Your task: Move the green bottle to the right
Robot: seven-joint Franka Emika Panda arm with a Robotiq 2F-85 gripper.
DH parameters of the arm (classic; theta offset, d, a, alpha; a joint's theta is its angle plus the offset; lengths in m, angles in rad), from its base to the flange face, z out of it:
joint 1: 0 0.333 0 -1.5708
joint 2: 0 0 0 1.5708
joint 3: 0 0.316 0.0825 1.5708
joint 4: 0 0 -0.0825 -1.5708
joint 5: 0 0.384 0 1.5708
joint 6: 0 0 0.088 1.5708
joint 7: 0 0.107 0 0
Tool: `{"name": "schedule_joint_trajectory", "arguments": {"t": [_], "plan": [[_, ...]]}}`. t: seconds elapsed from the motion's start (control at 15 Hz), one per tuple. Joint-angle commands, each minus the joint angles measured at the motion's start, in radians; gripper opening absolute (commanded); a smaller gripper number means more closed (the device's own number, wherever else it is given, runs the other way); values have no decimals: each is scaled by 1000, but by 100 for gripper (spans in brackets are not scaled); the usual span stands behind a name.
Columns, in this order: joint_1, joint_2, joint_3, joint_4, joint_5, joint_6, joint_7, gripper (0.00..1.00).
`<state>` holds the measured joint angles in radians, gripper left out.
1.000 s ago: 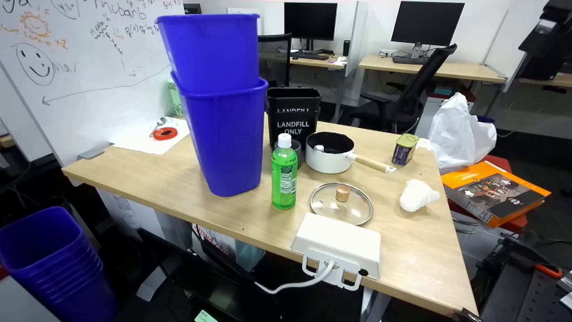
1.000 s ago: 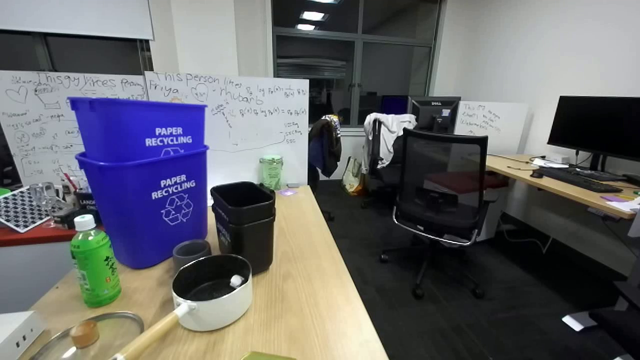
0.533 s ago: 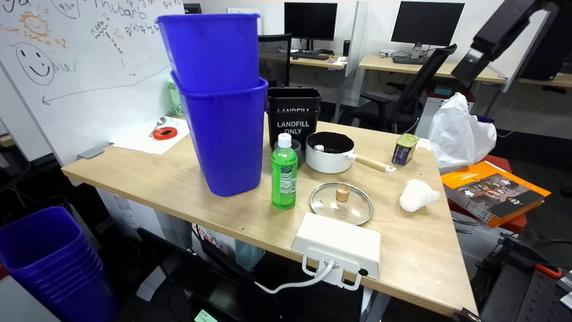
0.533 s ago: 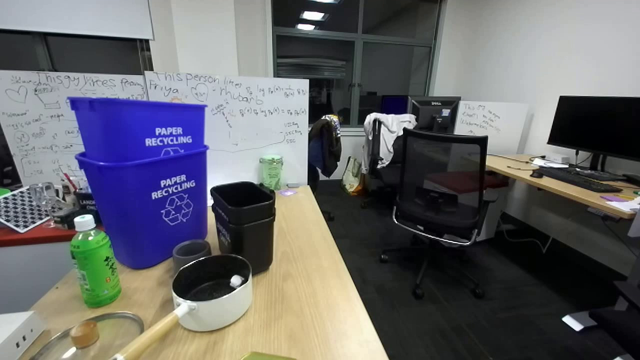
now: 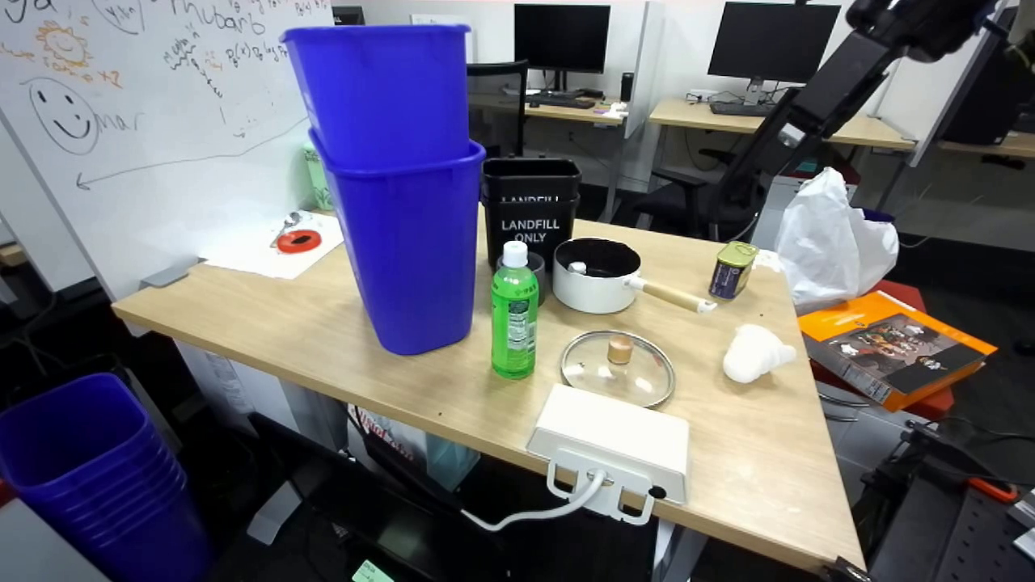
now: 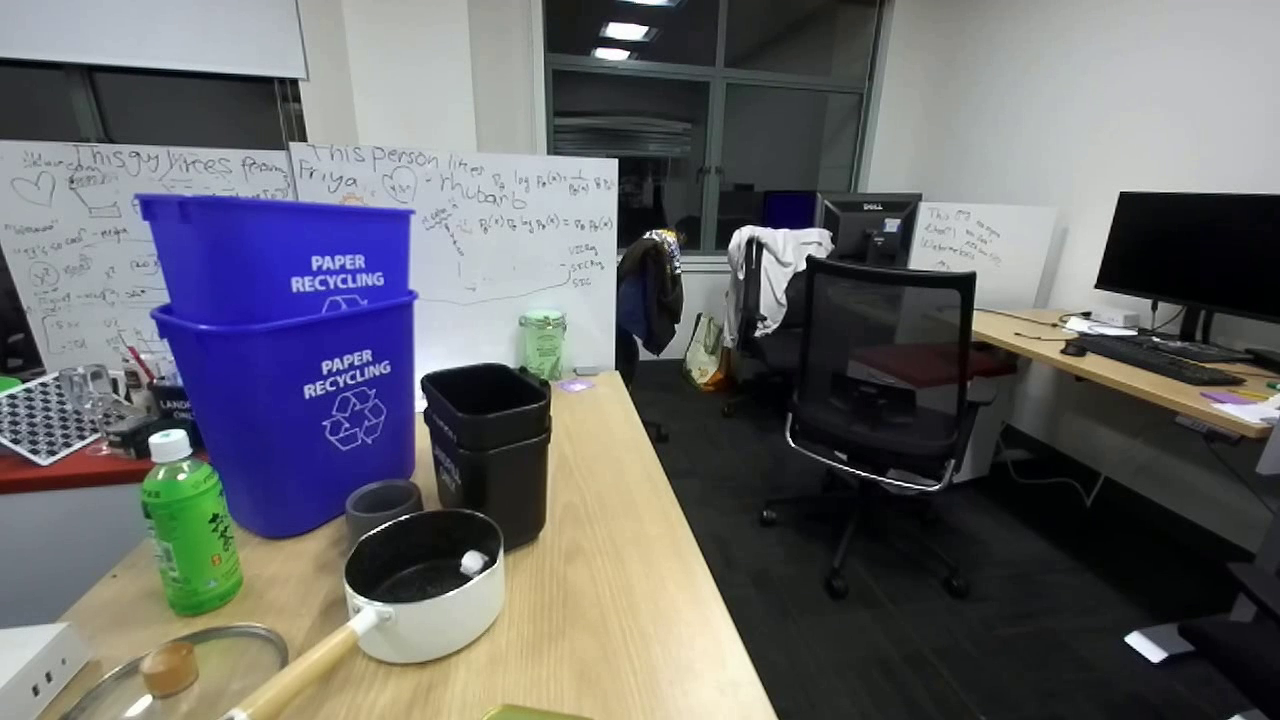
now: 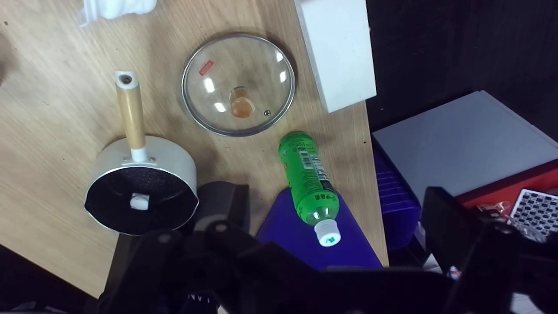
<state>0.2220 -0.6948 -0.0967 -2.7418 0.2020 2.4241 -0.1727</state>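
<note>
Jaws wide apart w/ nothing held, my Robotiq gripper [image 7: 340, 213] faces the table [image 5: 752, 436], w/ the green plastic bottle [image 5: 514, 323] upright nr. the long edge by the white box [image 5: 610, 428], btwn. paper recycling bins [image 6: 260, 430] & glass saucepan lid [image 5: 618, 375].

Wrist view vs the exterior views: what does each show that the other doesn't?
Only the wrist view: the red label on the glass lid, the green mark atop the white cap of the green bottle, and the gripper with its fingers readable as apart.

Only the exterior views: whiteboard writing, desk monitors and office chairs in both; in an exterior view, the arm's dark links.

Shared: the green bottle, the saucepan, the glass lid, the white box.
</note>
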Motion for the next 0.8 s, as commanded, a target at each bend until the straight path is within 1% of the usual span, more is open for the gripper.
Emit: {"name": "schedule_joint_trajectory", "arguments": {"t": [0.0, 0.33, 0.47, 0.6, 0.73], "plan": [[-12, -2, 12, 1, 11, -5, -8, 100], [-12, -2, 12, 0, 11, -5, -8, 100], [6, 36, 2, 11, 14, 50, -45, 100], [21, 80, -6, 26, 5, 81, -87, 100], [46, 140, -19, 42, 11, 136, -146, 100]]}}
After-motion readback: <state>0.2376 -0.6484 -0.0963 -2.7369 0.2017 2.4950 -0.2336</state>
